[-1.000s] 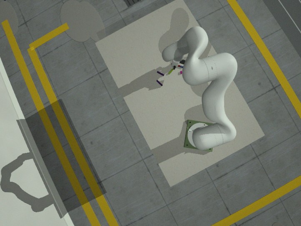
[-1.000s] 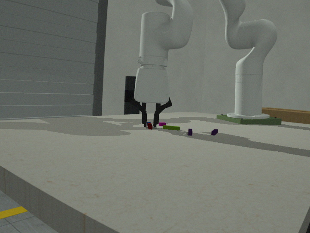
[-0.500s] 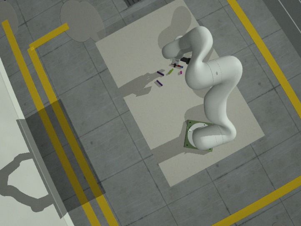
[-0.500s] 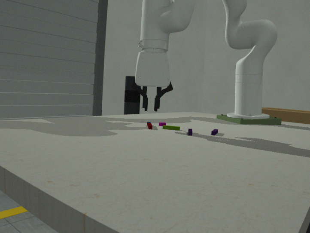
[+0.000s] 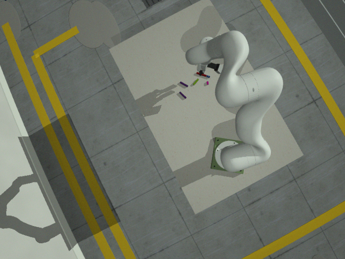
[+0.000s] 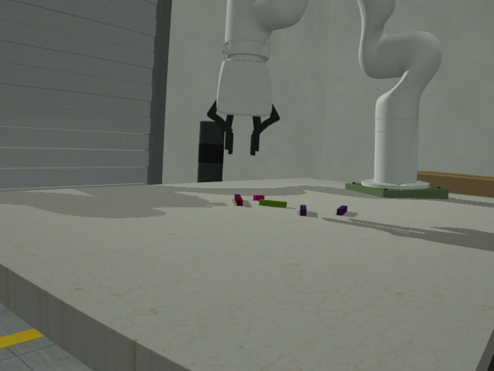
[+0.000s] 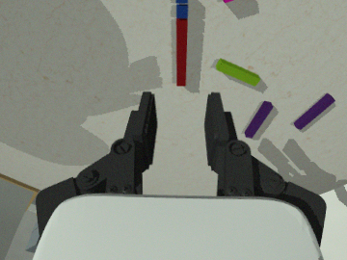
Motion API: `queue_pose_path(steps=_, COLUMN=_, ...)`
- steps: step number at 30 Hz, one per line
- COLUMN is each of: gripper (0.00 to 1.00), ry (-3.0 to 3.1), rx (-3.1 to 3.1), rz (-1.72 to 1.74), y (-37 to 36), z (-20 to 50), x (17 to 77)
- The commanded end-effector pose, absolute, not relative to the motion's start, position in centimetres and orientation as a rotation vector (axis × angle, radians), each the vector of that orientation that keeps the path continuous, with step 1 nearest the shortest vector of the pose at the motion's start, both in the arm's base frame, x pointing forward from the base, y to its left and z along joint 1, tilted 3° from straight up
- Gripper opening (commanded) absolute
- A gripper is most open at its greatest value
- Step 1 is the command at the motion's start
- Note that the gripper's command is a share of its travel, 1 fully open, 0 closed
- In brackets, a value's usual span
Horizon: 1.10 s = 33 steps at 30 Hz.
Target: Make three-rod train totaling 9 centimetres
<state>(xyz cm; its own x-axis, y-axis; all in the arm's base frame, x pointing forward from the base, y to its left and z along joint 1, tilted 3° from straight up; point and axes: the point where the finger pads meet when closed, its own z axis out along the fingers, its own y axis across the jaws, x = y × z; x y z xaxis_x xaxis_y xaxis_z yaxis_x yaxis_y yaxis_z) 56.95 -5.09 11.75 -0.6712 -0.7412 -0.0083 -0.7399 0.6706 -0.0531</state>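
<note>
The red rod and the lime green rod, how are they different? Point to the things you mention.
The red rod [image 5: 199, 73] [image 6: 238, 200] [image 7: 181, 53] is red, while the lime rod [image 5: 195, 81] [image 6: 272, 202] [image 7: 238, 72] is yellowy green. The red rod is longer; the lime rod is shorter. The red rod lines up end to end with blue pieces [image 5: 208, 76] [image 6: 237, 195] [image 7: 181, 12], but the lime rod lies apart, turned another way. Both are straight, thin and flat on the table.

Pincer [image 5: 201, 72] [image 6: 241, 153] [image 7: 180, 108] open; above tbl.
</note>
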Motion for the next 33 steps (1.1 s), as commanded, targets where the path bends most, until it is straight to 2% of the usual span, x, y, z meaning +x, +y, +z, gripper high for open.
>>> queue_pose_path(steps=1, gripper=1.0, ry=2.843, rx=-1.26, rz=-0.072, y=-5.1, z=11.9, x=57.0)
queue_pose_path(steps=22, gripper=1.0, ry=2.843, rx=-1.26, rz=-0.072, y=-5.1, z=12.1, x=57.0)
queue_pose_path(steps=33, gripper=1.0, ry=2.843, rx=-1.26, rz=-0.072, y=-5.0, z=15.2, x=56.9)
